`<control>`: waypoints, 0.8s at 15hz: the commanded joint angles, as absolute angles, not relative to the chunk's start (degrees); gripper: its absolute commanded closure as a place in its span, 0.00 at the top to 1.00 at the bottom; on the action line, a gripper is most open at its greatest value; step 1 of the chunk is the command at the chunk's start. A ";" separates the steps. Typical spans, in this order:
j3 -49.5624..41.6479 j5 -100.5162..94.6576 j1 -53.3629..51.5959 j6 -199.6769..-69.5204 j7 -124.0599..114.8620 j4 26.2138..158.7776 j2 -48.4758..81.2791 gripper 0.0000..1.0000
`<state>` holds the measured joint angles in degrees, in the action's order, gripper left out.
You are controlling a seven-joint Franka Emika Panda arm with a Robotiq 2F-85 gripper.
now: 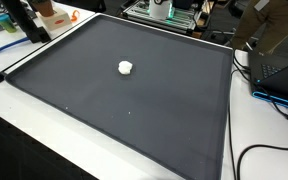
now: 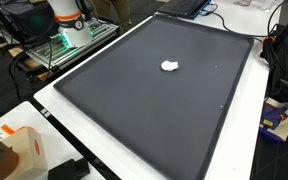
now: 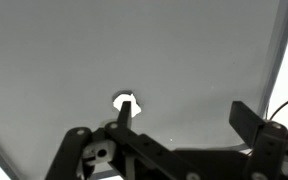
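A small white crumpled lump [image 1: 126, 68] [image 2: 170, 66] lies alone on the dark grey mat [image 1: 134, 110] [image 2: 154, 110], seen in both exterior views. In the wrist view the white lump [image 3: 127, 99] sits just beyond the tip of one finger [image 3: 124, 116], partly hidden by it. My gripper [image 3: 184, 118] hangs above the mat, open, with nothing between its fingers; the other finger [image 3: 244, 120] stands well off to the side. In neither exterior view does the gripper show.
The robot's base [image 2: 68, 20] stands by a wire rack [image 2: 64, 48] beyond the mat's edge. A laptop [image 1: 280, 62] and cables [image 1: 269, 150] lie beside the mat. An orange-and-white box [image 2: 22, 150] sits near one corner.
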<state>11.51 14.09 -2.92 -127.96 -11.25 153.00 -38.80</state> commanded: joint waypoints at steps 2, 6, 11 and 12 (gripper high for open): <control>9.81 13.21 -3.76 -128.82 -11.79 149.88 -34.27 1.00; 8.84 9.04 -2.12 -127.43 -10.15 141.95 -25.72 1.00; 8.64 2.46 -0.88 -127.36 -11.13 133.36 -16.40 1.00; 7.76 3.16 -1.52 -130.68 -9.37 134.10 -15.48 1.00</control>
<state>8.87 5.15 -1.17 -127.25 -10.77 136.48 -20.24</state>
